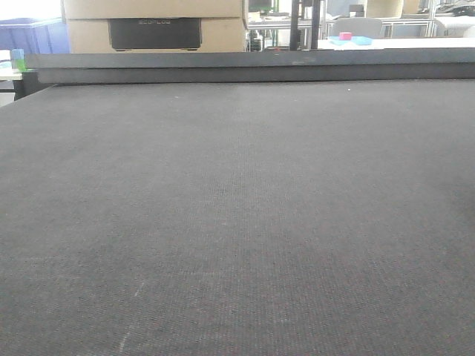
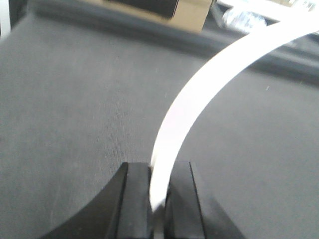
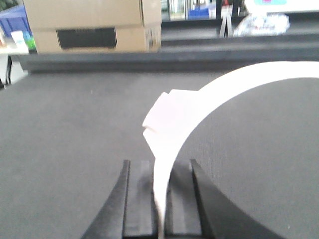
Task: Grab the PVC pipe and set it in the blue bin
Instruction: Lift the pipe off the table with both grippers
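In the left wrist view a thin white curved PVC pipe (image 2: 199,94) rises from between the black fingers of my left gripper (image 2: 159,167), which is shut on its flat lower tip, and arcs up to the right above the dark mat. In the right wrist view my right gripper (image 3: 160,164) is shut on a white arc of pipe (image 3: 214,87) just below its blocky end (image 3: 162,117). I cannot tell whether these are one piece or two. A blue bin (image 1: 33,33) shows beyond the table's far left. The front view shows neither grippers nor pipe.
A dark grey mat (image 1: 237,222) covers the table, ending in a raised dark ledge (image 1: 252,63). Behind it stands a cardboard box (image 1: 156,26) with a black panel. A small green and blue item (image 1: 18,59) sits at far left. Pink and blue items (image 1: 346,35) lie on a distant table.
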You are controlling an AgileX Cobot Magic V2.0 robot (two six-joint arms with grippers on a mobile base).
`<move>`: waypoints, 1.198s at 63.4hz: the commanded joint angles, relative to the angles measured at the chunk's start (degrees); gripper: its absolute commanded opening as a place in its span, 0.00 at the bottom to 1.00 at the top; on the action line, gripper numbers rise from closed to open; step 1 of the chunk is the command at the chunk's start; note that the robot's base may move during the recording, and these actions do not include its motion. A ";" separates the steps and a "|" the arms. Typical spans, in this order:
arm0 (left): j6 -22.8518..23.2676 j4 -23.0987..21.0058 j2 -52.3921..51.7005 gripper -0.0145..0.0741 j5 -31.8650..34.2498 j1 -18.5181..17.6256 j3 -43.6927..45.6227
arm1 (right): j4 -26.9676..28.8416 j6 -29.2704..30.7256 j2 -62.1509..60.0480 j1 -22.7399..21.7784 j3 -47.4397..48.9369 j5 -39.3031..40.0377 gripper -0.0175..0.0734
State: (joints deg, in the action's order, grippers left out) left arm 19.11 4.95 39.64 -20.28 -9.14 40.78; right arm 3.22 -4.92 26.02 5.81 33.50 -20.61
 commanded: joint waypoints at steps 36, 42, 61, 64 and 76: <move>0.41 13.66 -7.76 0.04 1.69 0.19 0.04 | -0.56 0.52 -4.95 0.06 2.83 0.92 0.01; 0.41 13.66 -7.76 0.04 1.69 0.19 0.04 | -0.56 0.52 -4.95 0.06 2.83 0.92 0.01; 0.41 13.66 -7.76 0.04 1.69 0.19 0.04 | -0.56 0.52 -4.95 0.06 2.83 0.92 0.01; 0.41 13.66 -7.76 0.04 1.69 0.19 0.04 | -0.56 0.52 -4.95 0.06 2.83 0.92 0.01; 0.41 13.66 -7.76 0.04 1.69 0.19 0.04 | -0.56 0.52 -4.95 0.06 2.83 0.92 0.01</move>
State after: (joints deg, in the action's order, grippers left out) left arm 19.11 18.49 32.25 -20.28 -9.06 40.78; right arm 3.12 -4.81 21.36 5.81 35.89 -20.80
